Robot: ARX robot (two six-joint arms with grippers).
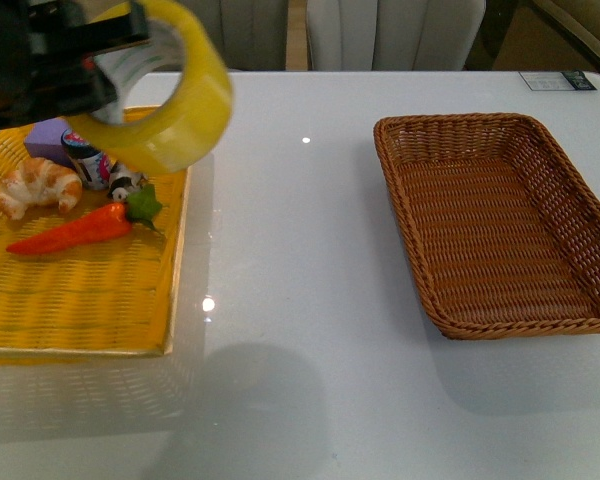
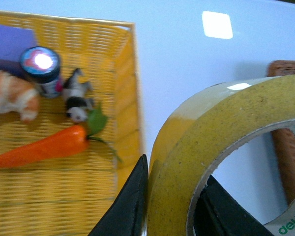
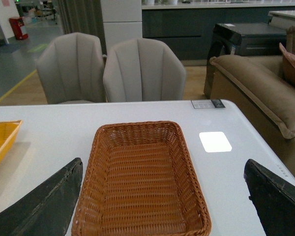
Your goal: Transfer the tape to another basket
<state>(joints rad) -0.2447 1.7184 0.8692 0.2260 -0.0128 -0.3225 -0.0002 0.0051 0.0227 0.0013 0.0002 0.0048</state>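
Note:
My left gripper is shut on the tape, a wide yellowish roll, and holds it in the air above the right edge of the yellow tray. In the left wrist view the tape fills the near side, one finger outside its wall and one inside its core; my left gripper pinches the wall. The brown wicker basket stands on the right with nothing in it; it also shows in the right wrist view. My right gripper is open, back from the basket on its near side.
The yellow tray holds a croissant, a toy carrot, a small jar, a purple block and a small black-and-white figure. White table lies between tray and basket. Chairs stand beyond the far edge.

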